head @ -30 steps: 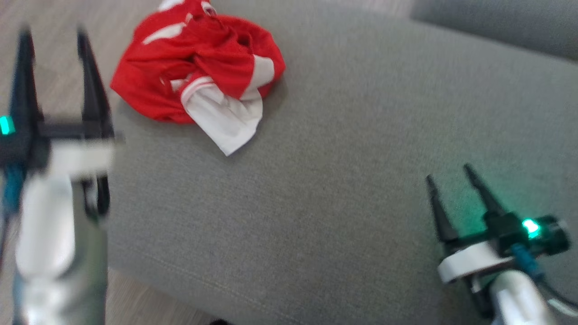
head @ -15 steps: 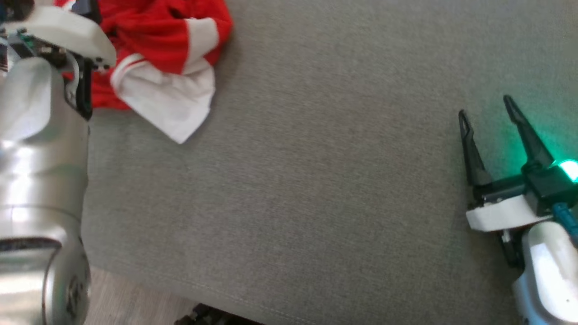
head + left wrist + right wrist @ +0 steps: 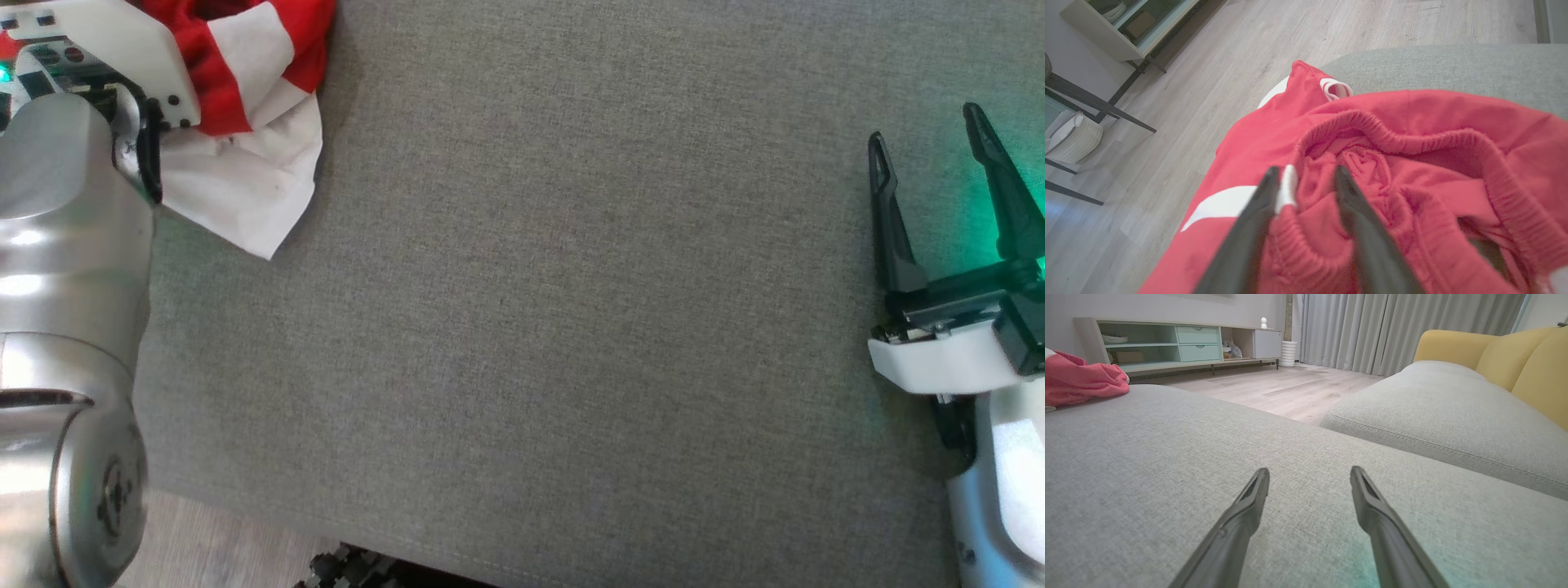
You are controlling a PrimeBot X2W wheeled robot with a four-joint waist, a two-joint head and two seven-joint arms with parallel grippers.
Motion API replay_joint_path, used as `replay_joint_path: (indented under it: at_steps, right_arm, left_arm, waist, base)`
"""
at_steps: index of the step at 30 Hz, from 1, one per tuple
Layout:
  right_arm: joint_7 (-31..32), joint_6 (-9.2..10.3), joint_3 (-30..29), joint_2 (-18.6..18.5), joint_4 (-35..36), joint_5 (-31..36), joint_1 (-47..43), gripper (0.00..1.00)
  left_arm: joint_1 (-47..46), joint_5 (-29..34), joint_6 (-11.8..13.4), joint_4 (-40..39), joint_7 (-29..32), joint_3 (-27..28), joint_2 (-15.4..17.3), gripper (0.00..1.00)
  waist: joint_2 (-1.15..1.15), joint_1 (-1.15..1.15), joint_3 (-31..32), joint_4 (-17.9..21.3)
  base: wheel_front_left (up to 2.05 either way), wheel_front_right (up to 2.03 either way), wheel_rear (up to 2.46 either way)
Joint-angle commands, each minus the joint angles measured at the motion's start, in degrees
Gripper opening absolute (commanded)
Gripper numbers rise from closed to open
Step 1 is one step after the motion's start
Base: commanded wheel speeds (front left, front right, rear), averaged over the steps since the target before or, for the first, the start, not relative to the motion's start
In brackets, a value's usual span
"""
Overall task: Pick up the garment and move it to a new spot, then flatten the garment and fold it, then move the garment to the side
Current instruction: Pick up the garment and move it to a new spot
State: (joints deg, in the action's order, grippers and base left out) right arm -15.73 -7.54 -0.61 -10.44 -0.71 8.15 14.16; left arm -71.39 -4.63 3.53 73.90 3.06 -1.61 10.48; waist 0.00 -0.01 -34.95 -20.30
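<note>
Crumpled red fabric garment with white panels and a gathered elastic waistband [image 3: 1412, 139], heaped at the far left corner of the grey woven sofa cushion [image 3: 571, 310], right by the cushion's edge with pale wood-plank floor [image 3: 1167, 81] beyond. Properly scrunched, folds everywhere, one broad white stripe across the red on the floor side. In the left wrist view, heap stretched from lower left to upper right, waistband opening gaping straight up at the camera. In the head view, loose white corner pointing toward the near edge and the cushion's middle, rest hidden behind the shiny silver left forearm [image 3: 65, 245]. Left gripper [image 3: 1306, 175] nose-down in the pile, dark fingers partway together and astride a bunched ridge of the waistband, a bit of white trim touching the inside of one tip; can't tell if actually pinching or just pressed in, too much fabric in the way. Right gripper [image 3: 927, 131] over on the opposite side, well apart from the garment, fingers spread wide and empty, low over bare cushion with a green glow on the fabric beside it. From the right wrist view, red heap way off at the left, second grey cushion [image 3: 1453, 416] and a mustard-yellow sofa back [image 3: 1527, 355] to the right.
</note>
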Motion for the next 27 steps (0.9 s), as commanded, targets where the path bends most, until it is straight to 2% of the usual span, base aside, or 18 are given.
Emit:
replay_joint_path:
  at_steps: [1, 7, 14, 23, 26, 27]
  right_arm:
    - [0.73, 0.05, 0.03, -0.17, -4.31, 0.20, 0.08, 1.00]
    - [0.73, 0.05, -0.18, 1.21, -5.14, -0.54, 1.39, 1.00]
    - [0.73, 0.05, -0.52, 3.95, -6.94, -1.70, 1.02, 1.00]
    - [0.73, 0.05, 1.70, 7.21, -7.81, -4.01, -0.78, 1.00]
    - [0.73, 0.05, 2.41, 7.49, -8.03, -5.53, -1.90, 1.00]
    - [0.73, 0.05, 2.41, 7.49, -8.03, -5.53, -1.90, 1.00]
  left_arm:
    - [-0.94, 0.20, 0.04, -0.75, 0.18, 0.43, 4.08, 0.00]
    - [-3.31, -0.56, -1.02, -1.16, -3.58, 0.31, 5.01, 0.00]
    - [-6.83, 0.40, -3.88, -2.49, -9.01, -2.02, 5.32, 0.00]
    - [-12.13, 2.98, -9.06, -4.82, -10.79, -7.54, 3.45, 0.00]
    - [-13.36, 3.54, -10.26, -5.59, -10.02, -9.78, 2.36, 0.00]
    - [-13.36, 3.54, -10.26, -5.59, -10.02, -9.78, 2.36, 0.00]
  waist:
    - [0.00, 0.01, 0.21, 0.05]
    - [0.00, 0.01, 2.34, 0.39]
    - [0.00, 0.01, 8.69, 2.07]
    - [0.00, 0.01, 19.08, 9.18]
    - [0.00, 0.01, 22.19, 12.98]
    - [0.00, 0.01, 22.19, 12.98]
  base:
    - [0.00, 0.00, 0.00]
    - [0.00, 0.00, 0.00]
    - [0.00, 0.00, 0.00]
    - [0.00, 0.00, 0.00]
    - [0.00, 0.00, 0.00]
    - [0.00, 0.00, 0.00]
